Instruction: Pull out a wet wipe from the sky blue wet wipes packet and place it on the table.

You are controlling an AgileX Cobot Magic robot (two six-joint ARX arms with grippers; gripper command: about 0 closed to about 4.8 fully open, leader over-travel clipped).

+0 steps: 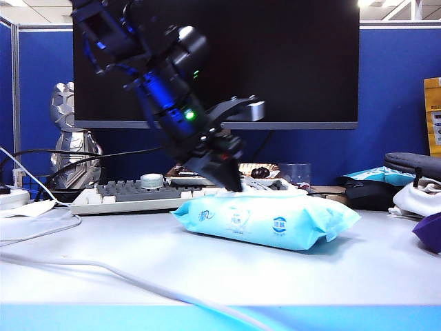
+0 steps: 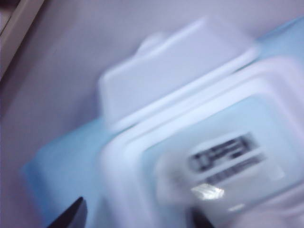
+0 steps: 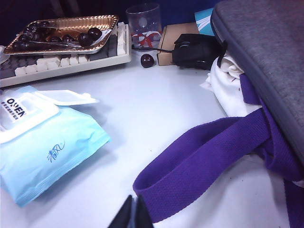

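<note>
Table (image 1: pixel 103 255), packet (image 1: pixel 269 219), blurred left fingers (image 2: pixel 71 216)

Left arm (image 1: pixel 162 76): black, chunky segmented housing, glossy with blue reflections, small green light glowing near the wrist, second faint green dot higher up. Grey-silver curved bracket sticks out by the wrist. Left gripper (image 1: pixel 231 181): black, wedge-shaped fingers tapering to tips; in the left wrist view only dark blurred finger tips (image 2: pixel 71 216). Right gripper (image 3: pixel 133 213): two slim black finger tips with sharp edges, pressed together.
</note>
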